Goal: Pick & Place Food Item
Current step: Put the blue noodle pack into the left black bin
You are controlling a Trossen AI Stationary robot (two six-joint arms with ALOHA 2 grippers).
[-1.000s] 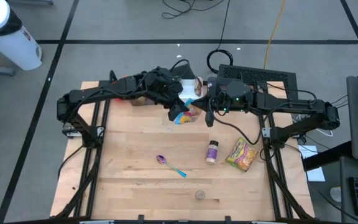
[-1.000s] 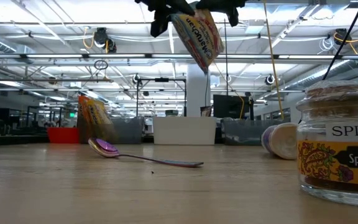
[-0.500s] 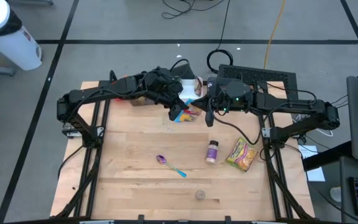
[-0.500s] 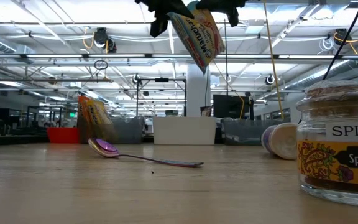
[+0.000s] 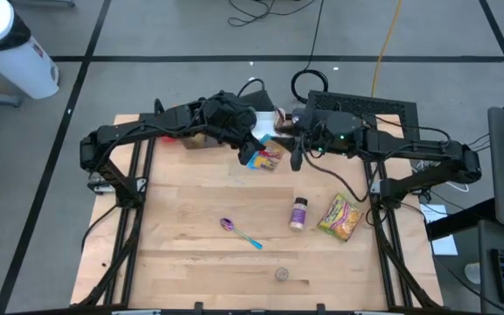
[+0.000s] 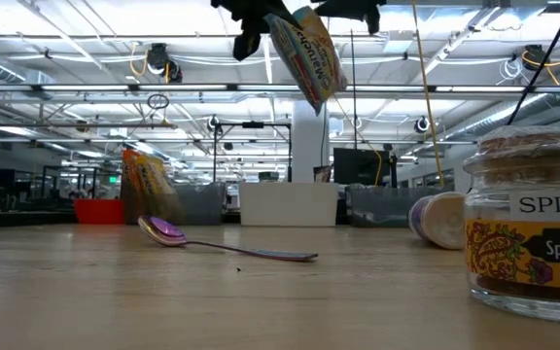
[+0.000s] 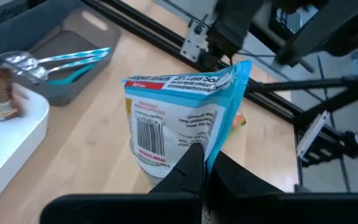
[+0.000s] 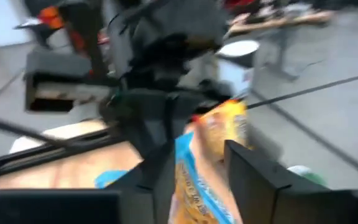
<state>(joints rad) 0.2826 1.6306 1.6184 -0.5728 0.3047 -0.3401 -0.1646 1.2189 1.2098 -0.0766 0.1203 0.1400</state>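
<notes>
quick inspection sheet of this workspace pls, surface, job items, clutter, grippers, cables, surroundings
surface: wooden table, bare in the middle.
job's things: snack bag held in the air over the table's far edge; grey tray with spoons beside a white tray.
clutter: purple spoon, spice bottle lying down, yellow packet, spice jar.
grippers: left gripper shut on the snack bag's edge; right gripper beside it, fingers apart on either side of the bag.
cables: cables coiled on the floor behind the table.
surroundings: white bin, grey floor.
</notes>
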